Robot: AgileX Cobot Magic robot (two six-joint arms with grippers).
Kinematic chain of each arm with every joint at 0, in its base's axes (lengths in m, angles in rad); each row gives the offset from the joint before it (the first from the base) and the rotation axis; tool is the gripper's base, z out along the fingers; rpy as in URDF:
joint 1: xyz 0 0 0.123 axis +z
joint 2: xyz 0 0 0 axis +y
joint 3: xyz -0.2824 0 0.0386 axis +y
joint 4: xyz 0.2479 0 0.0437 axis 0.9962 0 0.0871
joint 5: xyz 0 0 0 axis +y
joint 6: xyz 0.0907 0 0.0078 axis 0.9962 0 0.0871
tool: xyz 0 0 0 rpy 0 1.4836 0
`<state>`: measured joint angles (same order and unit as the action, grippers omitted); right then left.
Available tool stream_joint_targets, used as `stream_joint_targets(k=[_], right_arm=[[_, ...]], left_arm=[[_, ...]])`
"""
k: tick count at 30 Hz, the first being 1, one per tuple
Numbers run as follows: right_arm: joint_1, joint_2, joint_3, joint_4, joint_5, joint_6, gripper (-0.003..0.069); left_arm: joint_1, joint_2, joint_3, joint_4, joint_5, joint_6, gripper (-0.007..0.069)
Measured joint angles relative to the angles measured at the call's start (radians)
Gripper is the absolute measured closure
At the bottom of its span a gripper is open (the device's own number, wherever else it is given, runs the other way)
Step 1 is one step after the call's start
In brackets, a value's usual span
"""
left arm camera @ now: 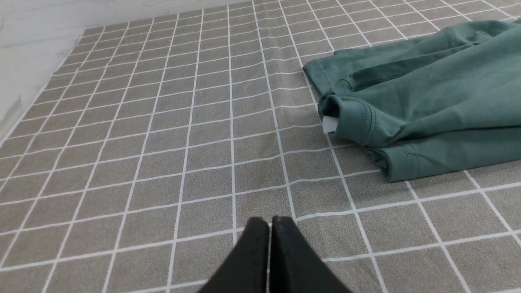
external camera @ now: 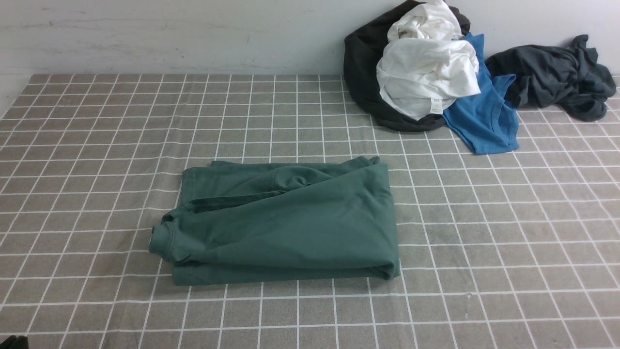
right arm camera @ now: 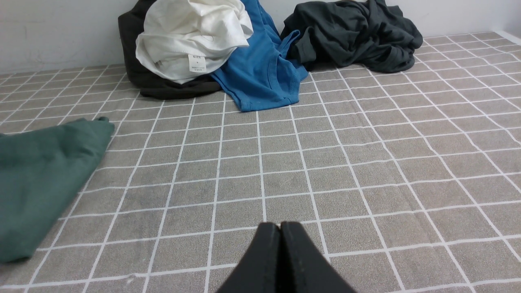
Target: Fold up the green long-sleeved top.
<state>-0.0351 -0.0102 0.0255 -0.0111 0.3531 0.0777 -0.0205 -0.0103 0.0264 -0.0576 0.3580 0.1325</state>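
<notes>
Green long-sleeved top (external camera: 286, 228) lies folded; left gripper (left arm camera: 269, 221) and right gripper (right arm camera: 281, 226) jaws closed, empty, apart from it; looks finished, maybe tidy collar.

No text can be read. A small white care label (right arm camera: 198, 63) is sewn to the crumpled white cotton garment (right arm camera: 191, 36), and its print is too small to make out. A blank white tag (left arm camera: 329, 124) is seen inside the dark green top's ribbed collar (left arm camera: 354, 120).

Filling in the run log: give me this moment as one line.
dark green cotton long-sleeved top: folded, flat on grey checked tablecloth | left gripper: shut, empty | right gripper: shut, empty | both clear of top
</notes>
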Motion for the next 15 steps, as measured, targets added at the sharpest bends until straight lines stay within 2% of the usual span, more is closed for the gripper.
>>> stream_joint_targets(k=[15], right_arm=[[0.000, 0.000, 0.000, 0.000, 0.000, -0.008, 0.0673]], left_arm=[[0.000, 0.000, 0.000, 0.000, 0.000, 0.000, 0.0631]])
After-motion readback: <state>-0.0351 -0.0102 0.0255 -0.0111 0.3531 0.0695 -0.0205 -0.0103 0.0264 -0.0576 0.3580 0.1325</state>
